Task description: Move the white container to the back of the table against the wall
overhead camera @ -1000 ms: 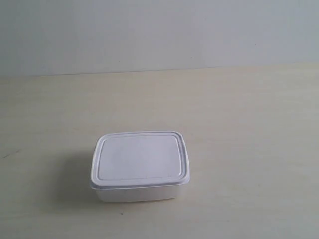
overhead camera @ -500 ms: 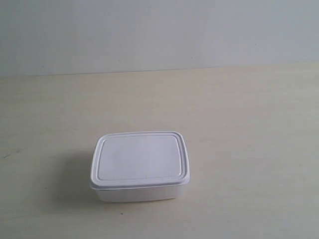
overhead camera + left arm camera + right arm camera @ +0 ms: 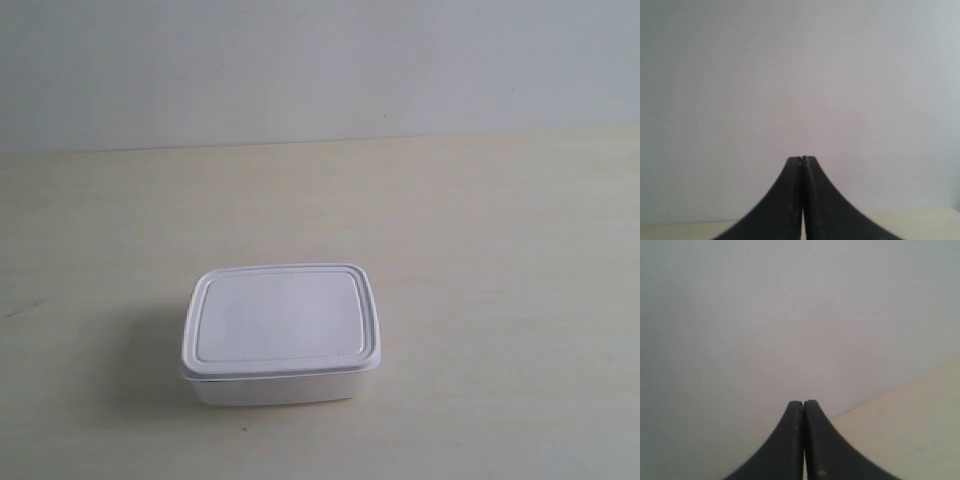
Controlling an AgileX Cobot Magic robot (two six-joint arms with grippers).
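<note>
The wall (image 3: 320, 70) fills the upper part of the exterior view, plain and pale. It meets the desk (image 3: 500, 300) along a nearly level line. The white container (image 3: 280, 330) sits upright on the near part of the desk, well apart from that line, so the whole move looks undone. Its long axis runs across the exterior view, roughly parallel to the wall, with one long side facing the back. That suits a straight push or carry, and it needs no turning to lie flush. Its lid (image 3: 282, 315) is seated flat, rim all round.

The left tool (image 3: 802, 159) has its jaws pressed together on nothing, aimed at the wall. The right tool (image 3: 803, 402) is the same (neither appears in the exterior view), and both are on the move.
</note>
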